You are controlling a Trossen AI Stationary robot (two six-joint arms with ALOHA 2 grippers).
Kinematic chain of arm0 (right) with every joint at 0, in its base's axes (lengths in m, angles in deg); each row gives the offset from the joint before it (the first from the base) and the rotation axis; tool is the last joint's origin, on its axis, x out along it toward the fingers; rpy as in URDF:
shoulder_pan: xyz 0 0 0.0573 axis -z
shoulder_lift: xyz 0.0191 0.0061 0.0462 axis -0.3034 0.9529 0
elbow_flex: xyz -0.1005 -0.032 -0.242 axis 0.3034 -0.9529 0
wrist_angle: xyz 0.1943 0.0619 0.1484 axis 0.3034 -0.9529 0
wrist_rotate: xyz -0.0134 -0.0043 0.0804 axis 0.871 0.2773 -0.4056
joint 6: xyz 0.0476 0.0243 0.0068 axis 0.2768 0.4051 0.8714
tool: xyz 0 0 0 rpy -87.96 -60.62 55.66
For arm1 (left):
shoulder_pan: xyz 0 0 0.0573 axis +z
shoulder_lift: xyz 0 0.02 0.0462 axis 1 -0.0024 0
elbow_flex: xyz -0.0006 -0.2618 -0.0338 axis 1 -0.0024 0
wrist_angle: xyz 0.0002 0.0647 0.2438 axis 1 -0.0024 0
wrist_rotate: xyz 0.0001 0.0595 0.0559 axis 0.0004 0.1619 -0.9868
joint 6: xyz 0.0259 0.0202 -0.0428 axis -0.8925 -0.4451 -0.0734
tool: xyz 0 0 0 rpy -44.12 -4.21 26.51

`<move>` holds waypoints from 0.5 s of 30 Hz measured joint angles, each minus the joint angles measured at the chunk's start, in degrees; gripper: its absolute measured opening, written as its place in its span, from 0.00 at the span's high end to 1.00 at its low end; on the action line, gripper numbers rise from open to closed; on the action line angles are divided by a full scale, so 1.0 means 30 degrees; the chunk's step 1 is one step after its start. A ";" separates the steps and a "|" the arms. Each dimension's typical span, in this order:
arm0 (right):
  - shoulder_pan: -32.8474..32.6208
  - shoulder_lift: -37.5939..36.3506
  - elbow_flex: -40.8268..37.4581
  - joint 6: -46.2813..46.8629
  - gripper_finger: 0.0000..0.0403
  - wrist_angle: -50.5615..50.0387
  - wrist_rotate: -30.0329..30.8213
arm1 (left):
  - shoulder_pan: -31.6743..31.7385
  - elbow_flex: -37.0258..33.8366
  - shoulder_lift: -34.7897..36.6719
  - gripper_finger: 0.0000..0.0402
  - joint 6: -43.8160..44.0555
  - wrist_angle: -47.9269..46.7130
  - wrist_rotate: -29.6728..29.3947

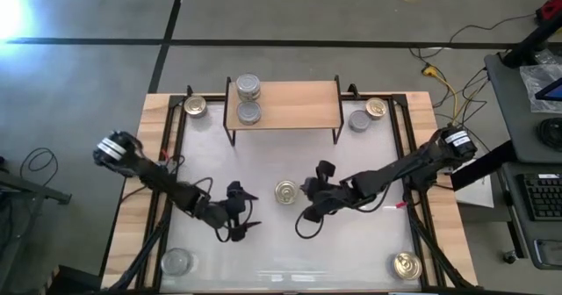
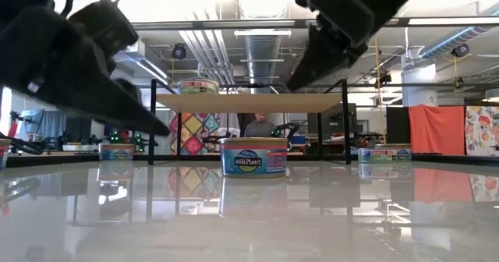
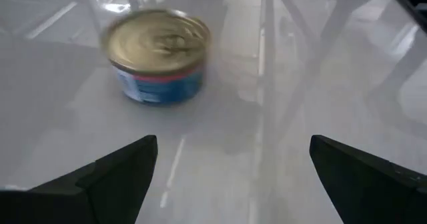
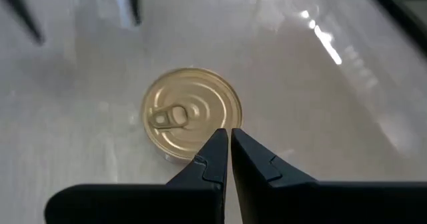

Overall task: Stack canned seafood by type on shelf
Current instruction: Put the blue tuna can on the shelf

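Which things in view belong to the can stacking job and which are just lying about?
Job things:
- gold-topped round metal tin mid-table
- two silver-topped round tins on the shelf
- low light-wood shelf on black wire legs
- gold-topped tin at the near right corner
- open left gripper
- shut right gripper

Lying about:
- yellow cable on the floor
- black keyboard

Eight tins in all: four silver-topped (image 1: 248, 88) (image 1: 249, 112) (image 1: 358, 119) (image 1: 176, 262), four gold-topped (image 1: 286, 191) (image 1: 195, 107) (image 1: 406, 264). One wooden shelf (image 1: 299, 104). Two arms, two pincers (image 1: 246, 212) (image 1: 309, 190). One counter (image 1: 263, 159).
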 joint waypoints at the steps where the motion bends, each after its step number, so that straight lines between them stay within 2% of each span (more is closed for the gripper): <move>1: -0.0010 0.0001 -0.0107 0.0317 0.97 -0.0026 -0.0017 | -0.0144 0.0070 -0.0581 0.06 0.0266 0.0755 -0.0004; 5: -0.0317 0.0168 -0.0374 0.0720 0.97 -0.0060 -0.0133 | -0.0751 0.0987 -0.2140 0.06 -0.0056 0.2669 -0.0025; 10: -0.0379 0.0168 -0.0399 0.0716 0.97 0.0013 -0.0136 | -0.0866 0.1625 -0.3222 0.06 -0.0122 0.1866 -0.0323; 15: -0.0372 0.0168 -0.0404 0.0642 0.97 0.0026 -0.0114 | -0.1078 0.1537 -0.3122 0.06 0.1414 0.0571 0.0380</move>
